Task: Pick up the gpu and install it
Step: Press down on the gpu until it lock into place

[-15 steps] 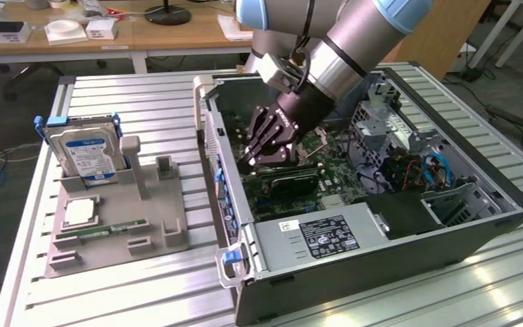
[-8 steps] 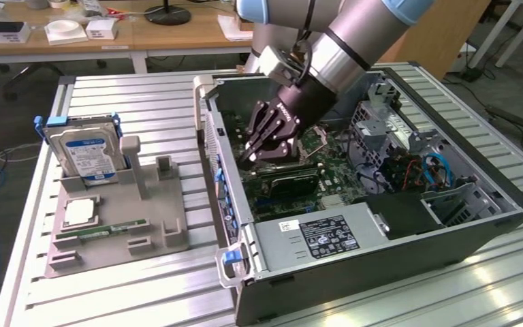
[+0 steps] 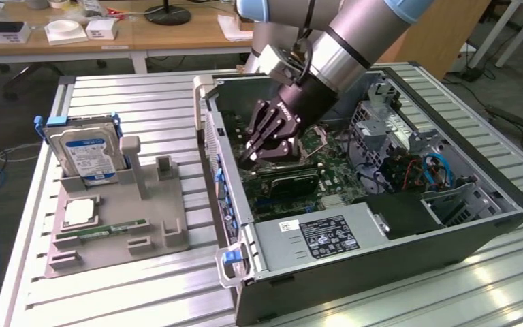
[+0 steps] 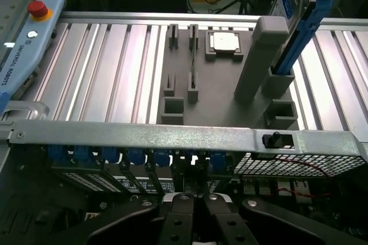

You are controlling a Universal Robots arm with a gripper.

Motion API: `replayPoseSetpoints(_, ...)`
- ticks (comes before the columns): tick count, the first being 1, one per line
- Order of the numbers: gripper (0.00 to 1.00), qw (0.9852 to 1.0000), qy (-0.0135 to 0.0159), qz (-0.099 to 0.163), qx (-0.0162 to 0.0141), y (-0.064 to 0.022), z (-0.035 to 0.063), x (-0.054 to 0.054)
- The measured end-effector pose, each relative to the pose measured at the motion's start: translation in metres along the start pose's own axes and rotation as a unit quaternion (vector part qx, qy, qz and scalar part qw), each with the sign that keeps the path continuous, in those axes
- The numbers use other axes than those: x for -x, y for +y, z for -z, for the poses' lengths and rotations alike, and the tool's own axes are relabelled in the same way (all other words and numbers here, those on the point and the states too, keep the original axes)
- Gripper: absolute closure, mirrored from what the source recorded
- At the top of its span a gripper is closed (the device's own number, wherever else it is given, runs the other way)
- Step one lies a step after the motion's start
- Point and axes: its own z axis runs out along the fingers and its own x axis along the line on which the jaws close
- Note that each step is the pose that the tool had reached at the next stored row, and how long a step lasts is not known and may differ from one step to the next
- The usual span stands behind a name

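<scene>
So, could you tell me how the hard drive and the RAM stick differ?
The hard drive stands upright in its holder; the RAM stick lies low. The hard drive is broad and silver with a blue label; the RAM stick is slim and green. Both sit on the grey tray.

Bright even overhead light, glare streaks along the slatted table (image 3: 144, 109)
</scene>
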Motion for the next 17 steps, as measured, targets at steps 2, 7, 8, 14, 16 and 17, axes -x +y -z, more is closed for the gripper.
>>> replayPoseSetpoints(2,0.9,0.9999,0.0,0.0,-0.0126,0.0004,-0.0005,0.0)
replayPoseSetpoints(7,0.9,0.9994,0.0002,-0.001,-0.0359,0.0036,-0.0026,0.0)
replayPoseSetpoints(8,0.9,0.9992,0.0002,-0.001,-0.0405,0.0044,-0.0032,0.0)
replayPoseSetpoints(14,0.9,0.9979,0.0004,-0.002,-0.0649,0.01,-0.0055,0.0)
replayPoseSetpoints(16,0.9,0.9978,0.0005,-0.002,-0.067,0.0129,-0.0049,0.0)
replayPoseSetpoints(17,0.9,0.9977,0.0005,-0.002,-0.0682,0.0145,-0.0048,0.0)
